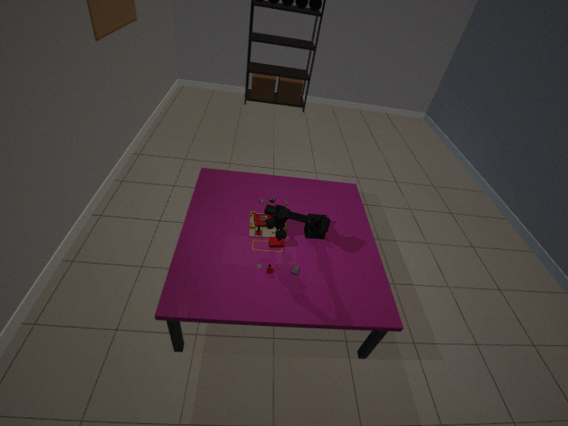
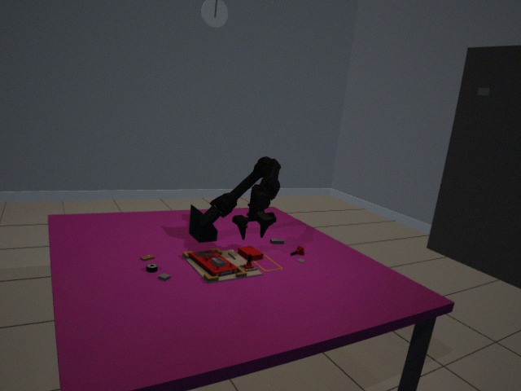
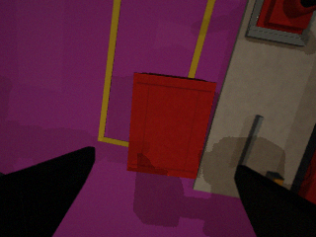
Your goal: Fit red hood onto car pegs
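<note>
The red hood [image 1: 275,243] [image 2: 250,252] [image 3: 171,123] lies flat on the magenta table, at one end of a yellow outlined rectangle [image 2: 275,268] [image 3: 107,89] and beside the beige jig plate [image 2: 235,274] [image 3: 257,84]. The red chassis [image 1: 257,220] [image 2: 209,261] sits in the jig with the grey engine block [image 2: 217,261] on it. My gripper [image 2: 253,231] [image 3: 165,162] is open and empty. It hangs above the hood, fingers pointing down, one on each side of it and clear of it.
The arm's black base [image 1: 316,225] [image 2: 202,227] stands behind the jig. Small loose parts lie around: a black wheel [image 2: 151,267], grey blocks [image 2: 164,276] [image 2: 276,241], a tan piece [image 2: 146,257], a small red piece [image 1: 269,269] [image 2: 299,251]. A thin pin [image 3: 252,135] lies on the jig plate.
</note>
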Controlling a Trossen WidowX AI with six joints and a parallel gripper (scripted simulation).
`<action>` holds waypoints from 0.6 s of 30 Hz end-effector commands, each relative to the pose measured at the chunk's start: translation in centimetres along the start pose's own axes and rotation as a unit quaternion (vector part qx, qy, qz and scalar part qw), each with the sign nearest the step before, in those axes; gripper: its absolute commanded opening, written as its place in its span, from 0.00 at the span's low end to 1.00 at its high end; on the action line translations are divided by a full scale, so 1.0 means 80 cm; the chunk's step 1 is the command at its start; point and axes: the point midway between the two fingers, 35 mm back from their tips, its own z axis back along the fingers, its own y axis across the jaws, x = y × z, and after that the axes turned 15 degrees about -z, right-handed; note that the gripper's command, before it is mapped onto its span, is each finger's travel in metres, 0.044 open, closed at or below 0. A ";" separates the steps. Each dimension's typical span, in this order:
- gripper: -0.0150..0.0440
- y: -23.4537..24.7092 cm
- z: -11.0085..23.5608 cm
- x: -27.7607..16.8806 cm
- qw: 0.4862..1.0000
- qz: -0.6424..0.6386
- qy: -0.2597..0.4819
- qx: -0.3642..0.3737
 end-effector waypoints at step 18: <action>1.00 0.000 -0.015 0.002 1.000 -0.001 -0.001 0.002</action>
